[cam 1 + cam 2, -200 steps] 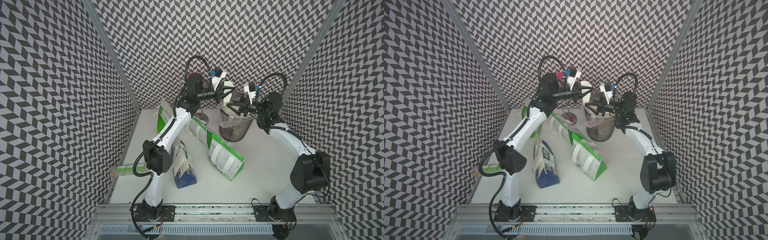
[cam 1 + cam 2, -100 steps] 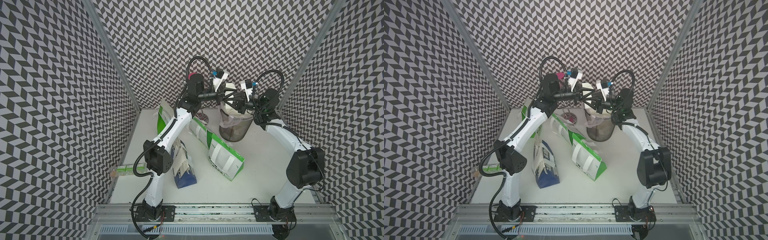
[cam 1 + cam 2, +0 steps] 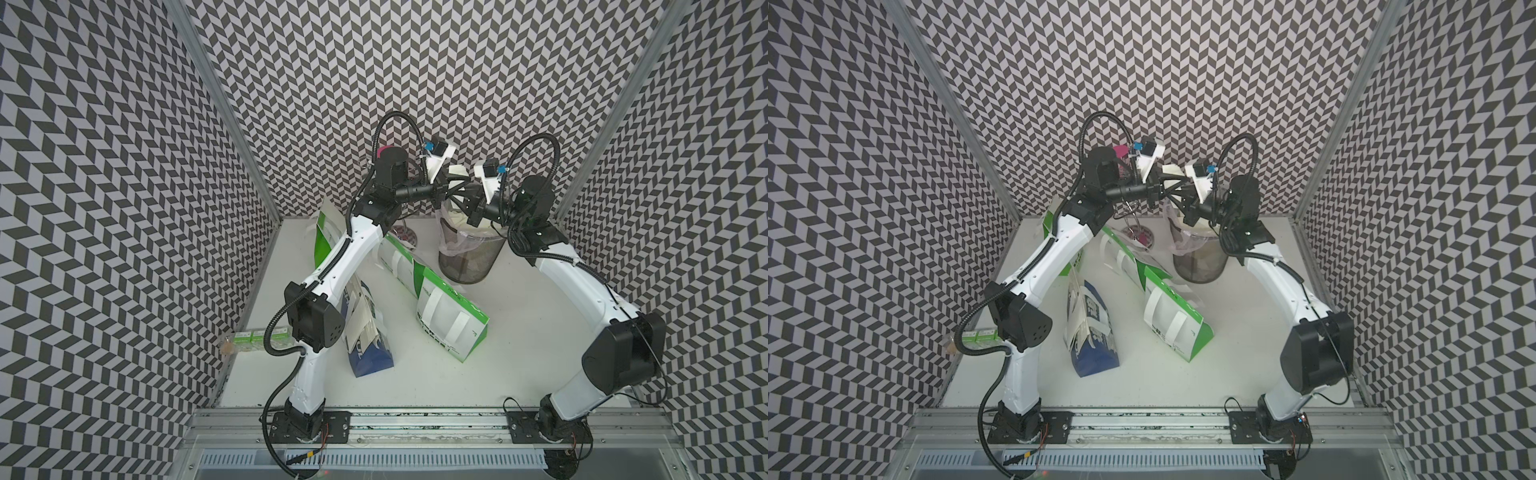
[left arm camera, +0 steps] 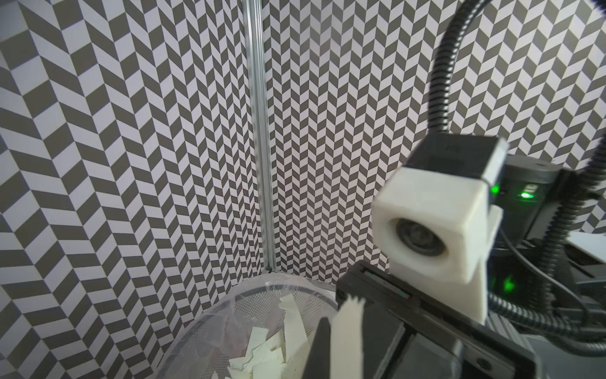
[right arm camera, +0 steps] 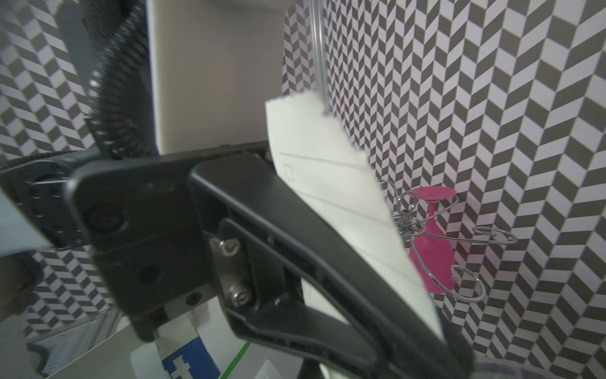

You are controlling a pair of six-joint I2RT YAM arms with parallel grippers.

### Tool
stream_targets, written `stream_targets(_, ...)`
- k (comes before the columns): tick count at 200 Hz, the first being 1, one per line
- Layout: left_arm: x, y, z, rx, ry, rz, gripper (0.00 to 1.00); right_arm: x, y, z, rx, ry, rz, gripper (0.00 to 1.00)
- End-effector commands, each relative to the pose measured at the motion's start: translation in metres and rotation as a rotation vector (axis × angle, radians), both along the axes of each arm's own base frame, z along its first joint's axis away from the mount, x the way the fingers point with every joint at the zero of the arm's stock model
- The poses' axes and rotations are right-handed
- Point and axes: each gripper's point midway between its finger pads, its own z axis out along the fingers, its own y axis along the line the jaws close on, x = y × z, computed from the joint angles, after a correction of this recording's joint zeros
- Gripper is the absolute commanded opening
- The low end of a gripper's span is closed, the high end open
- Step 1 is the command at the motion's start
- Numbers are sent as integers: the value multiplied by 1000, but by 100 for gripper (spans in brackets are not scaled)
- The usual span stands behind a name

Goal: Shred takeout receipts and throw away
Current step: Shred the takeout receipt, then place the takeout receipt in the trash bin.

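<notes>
Right wrist view: the receipt (image 5: 331,197), cream with faint ruled lines and a ragged torn edge, stood against the left fingers (image 5: 305,242), which were clamped on it. The right fingers (image 3: 467,196) were clenched as well. We judged them to be pinching the same slip just beside the left pair, though the contact itself was hidden. Both top views put the two pairs tip to tip, raised directly over the mesh bin (image 3: 469,266).

Why held so (our reading): two grips close together on one slip set up a tear. Doing it above the bin mouth lets any freed piece drop in rather than onto the bench (image 3: 519,332).

Containers:
- Bin: near the bench's back edge, right of its middle. A clear plastic liner was folded over the rim. A heap of torn pieces (image 4: 262,357) lay inside, so we took the shredding to be well under way.
- Green-and-white bag (image 3: 453,320): lying on its side at mid-bench; contents not visible.
- Blue-and-cream bag (image 3: 370,353): standing upright beside the left arm (image 3: 345,266), nearer the front edge; contents not visible.

Whether further whole receipts remained, we could not tell.
</notes>
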Motion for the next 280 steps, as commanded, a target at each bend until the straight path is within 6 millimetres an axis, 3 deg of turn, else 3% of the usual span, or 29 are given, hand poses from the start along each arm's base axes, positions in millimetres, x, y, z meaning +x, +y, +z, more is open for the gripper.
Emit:
stream_targets(1, 10, 9, -14, 81, 61, 108, 0, 4, -45, 60, -35, -279, -349, 0)
stream_targets(63, 21, 13, -23, 113, 84, 176, 0, 6, -84, 61, -104, -354, -650, 0)
stream_targets(128, 29, 7, -39, 123, 106, 169, 0, 25, -118, 38, -142, -277, -725, 0)
stream_targets(150, 37, -4, -57, 131, 131, 158, 0, 49, -128, 14, -208, -190, -715, 0)
stream_targets(169, 48, -17, -78, 147, 160, 164, 0, 68, -126, -15, -252, -78, -648, 0)
stream_targets(189, 58, -24, -86, 122, 169, 172, 0, 79, -119, -40, -281, 8, -596, 0)
stream_targets(234, 71, -36, -93, 69, 147, 166, 0, 90, -103, -67, -277, 128, -487, 17)
stream_targets(248, 75, -38, -97, 64, 143, 174, 0, 93, -99, -71, -276, 149, -464, 26)
stream_targets(265, 79, -38, -100, 62, 135, 182, 0, 91, -95, -70, -277, 155, -434, 45)
stream_targets(280, 80, -39, -102, 63, 134, 180, 17, 87, -93, -64, -264, 143, -420, 55)
